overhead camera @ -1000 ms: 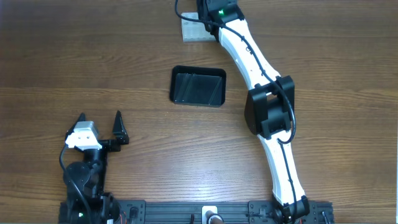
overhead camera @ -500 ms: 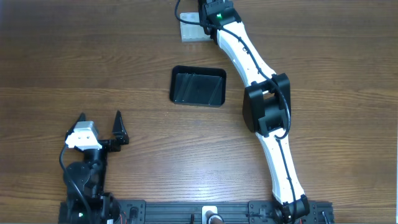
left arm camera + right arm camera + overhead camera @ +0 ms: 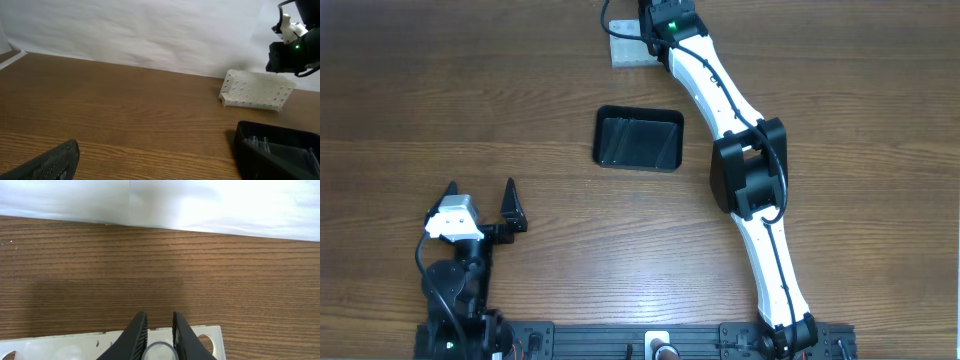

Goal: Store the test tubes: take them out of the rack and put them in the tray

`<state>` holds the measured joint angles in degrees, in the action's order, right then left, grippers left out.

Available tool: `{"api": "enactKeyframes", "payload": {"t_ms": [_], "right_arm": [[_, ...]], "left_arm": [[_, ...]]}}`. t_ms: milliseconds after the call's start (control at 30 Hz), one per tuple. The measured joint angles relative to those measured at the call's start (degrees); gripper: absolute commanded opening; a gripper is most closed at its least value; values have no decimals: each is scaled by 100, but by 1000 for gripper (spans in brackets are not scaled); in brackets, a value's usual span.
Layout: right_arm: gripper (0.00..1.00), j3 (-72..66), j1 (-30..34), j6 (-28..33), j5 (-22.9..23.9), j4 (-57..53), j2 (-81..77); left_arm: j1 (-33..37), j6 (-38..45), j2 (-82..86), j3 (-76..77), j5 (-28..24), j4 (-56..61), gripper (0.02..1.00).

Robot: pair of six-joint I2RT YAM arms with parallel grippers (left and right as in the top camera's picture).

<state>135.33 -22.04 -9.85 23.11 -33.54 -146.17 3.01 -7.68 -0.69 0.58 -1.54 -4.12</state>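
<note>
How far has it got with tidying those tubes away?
Done: a few clear tubes lie in the black tray. In hand: the right claw grips one tube by its rim at the white rack. Left: carrying it to the tray; whether more remain I cannot tell.

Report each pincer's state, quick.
Left pincer: open, empty.
Right pincer: closed on a tube standing in the rack.

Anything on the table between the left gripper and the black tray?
No. In the top view, the table between the left gripper and the tray is bare wood.
</note>
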Motion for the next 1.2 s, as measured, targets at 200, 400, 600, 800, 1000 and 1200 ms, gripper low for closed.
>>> {"api": "enactKeyframes", "payload": {"t_ms": [200, 400, 600, 800, 1000, 1200], "right_arm": [[145, 0, -13, -2, -2, -4, 197], [145, 0, -85, -4, 0, -4, 789], [143, 2, -306, -20, 2, -354, 1375], [132, 2, -566, -343, -2, -1469, 1694], [115, 7, -785, -1150, -289, -2726, 1735], [121, 7, -890, -2114, -717, -3720, 1735]], "left_arm": [[0, 2, 0, 0, 0, 0, 996], [0, 2, 0, 0, 2, 0, 998], [0, 0, 0, 0, 0, 0, 998], [0, 0, 2, 0, 0, 0, 996], [0, 0, 0, 0, 0, 0, 996], [0, 0, 0, 0, 2, 0, 998]]}}
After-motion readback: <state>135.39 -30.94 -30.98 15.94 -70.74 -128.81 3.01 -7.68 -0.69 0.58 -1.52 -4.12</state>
